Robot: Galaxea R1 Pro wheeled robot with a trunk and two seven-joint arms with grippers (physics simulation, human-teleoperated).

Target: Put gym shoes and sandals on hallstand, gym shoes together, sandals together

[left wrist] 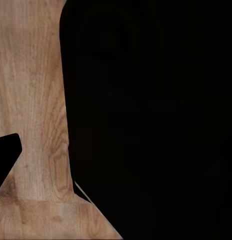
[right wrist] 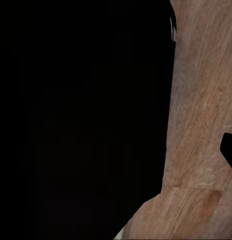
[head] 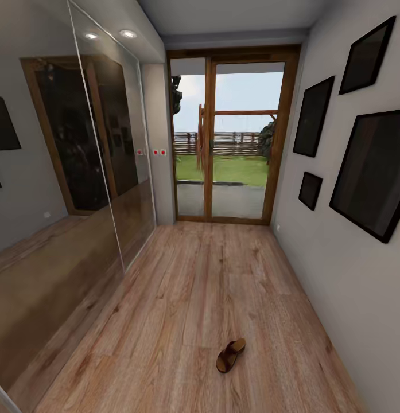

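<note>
Approach stage: lone sandal [head: 230,355] lying on corridor floor [head: 182,287], lower centre of head frame, toe angled toward lower left.

Glazed door [head: 234,137] at far end, mirrored wardrobe [head: 68,189] on left. Wrist views largely blocked by dark housing over wood grain; state of the fingers cannot be told. Recommended: drive closer, square up to sandal, lower arm before reaching.

Narrow corridor — wood-plank floor [head: 188,298], mirrored wardrobe [head: 68,189], glass door [head: 231,137], dark wall frames [head: 372,172].
</note>
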